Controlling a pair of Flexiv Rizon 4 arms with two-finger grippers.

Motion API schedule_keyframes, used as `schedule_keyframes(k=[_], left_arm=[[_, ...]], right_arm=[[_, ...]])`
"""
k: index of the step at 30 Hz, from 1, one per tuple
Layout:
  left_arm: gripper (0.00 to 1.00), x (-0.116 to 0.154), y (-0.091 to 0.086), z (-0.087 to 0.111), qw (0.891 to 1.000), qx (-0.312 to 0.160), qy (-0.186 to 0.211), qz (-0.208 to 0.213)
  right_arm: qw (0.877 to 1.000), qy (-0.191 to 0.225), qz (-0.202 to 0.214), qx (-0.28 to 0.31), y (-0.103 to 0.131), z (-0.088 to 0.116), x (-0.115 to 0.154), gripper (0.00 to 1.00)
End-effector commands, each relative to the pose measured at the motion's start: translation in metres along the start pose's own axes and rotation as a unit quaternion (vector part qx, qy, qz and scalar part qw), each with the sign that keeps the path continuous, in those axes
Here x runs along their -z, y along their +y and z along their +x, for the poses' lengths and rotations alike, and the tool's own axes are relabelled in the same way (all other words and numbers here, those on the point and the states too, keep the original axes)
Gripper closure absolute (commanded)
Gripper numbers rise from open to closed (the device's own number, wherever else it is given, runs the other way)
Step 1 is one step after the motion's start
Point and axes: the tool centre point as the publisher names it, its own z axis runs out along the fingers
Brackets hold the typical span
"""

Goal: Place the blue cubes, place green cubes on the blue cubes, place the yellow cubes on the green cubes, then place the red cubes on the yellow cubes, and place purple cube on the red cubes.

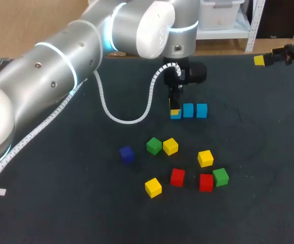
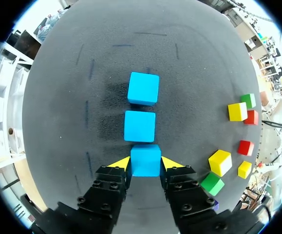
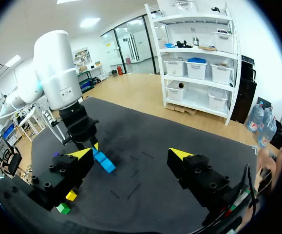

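Note:
Three blue cubes lie in a row on the dark table. My left gripper [image 1: 174, 108] [image 2: 145, 164] is down at the row's left end, shut on the nearest blue cube [image 2: 145, 160] [image 1: 175, 114], which looks level with the other two blue cubes [image 2: 140, 126] [image 2: 143, 88]. Loose in front of the row lie green cubes [image 1: 154, 146] [image 1: 220, 177], yellow cubes [image 1: 170, 146] [image 1: 205, 158] [image 1: 153, 187], red cubes [image 1: 177, 177] [image 1: 206, 182] and a purple cube [image 1: 127, 153]. My right gripper [image 1: 262, 60] [image 3: 131, 154] hangs open and empty at the far right edge, high above the table.
My left arm [image 1: 60, 66] crosses the table's left half, its white cable [image 1: 131, 119] drooping over the mat. The loose cubes [image 2: 237, 111] sit in front of my left gripper. Bare mat lies right of and behind the blue row.

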Motion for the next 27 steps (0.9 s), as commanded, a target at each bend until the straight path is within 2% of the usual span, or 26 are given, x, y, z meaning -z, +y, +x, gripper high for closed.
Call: schedule_keyframes(k=[1,21,24,27], left_arm=[[1.0,-0.0007,0.0072,-0.0021,1.0,0.001,0.003,0.007],[1.0,-0.0021,0.0124,-0.0042,1.0,0.0,0.001,-0.005],[0.92,-0.0028,0.0122,-0.0043,1.0,0.0,0.001,-0.004],[0.74,-0.0034,0.012,-0.0039,1.0,0.001,0.0,-0.003]], right_arm=[[1.0,-0.002,-0.002,0.001,-0.0007,0.0004,-0.0004,0.0],[1.0,-0.002,-0.002,0.001,-0.0007,0.0004,-0.0004,0.0],[1.0,-0.002,-0.002,0.001,-0.0007,0.0004,-0.0004,0.0],[1.0,-0.002,-0.002,0.001,-0.0007,0.0004,-0.0004,0.0]])
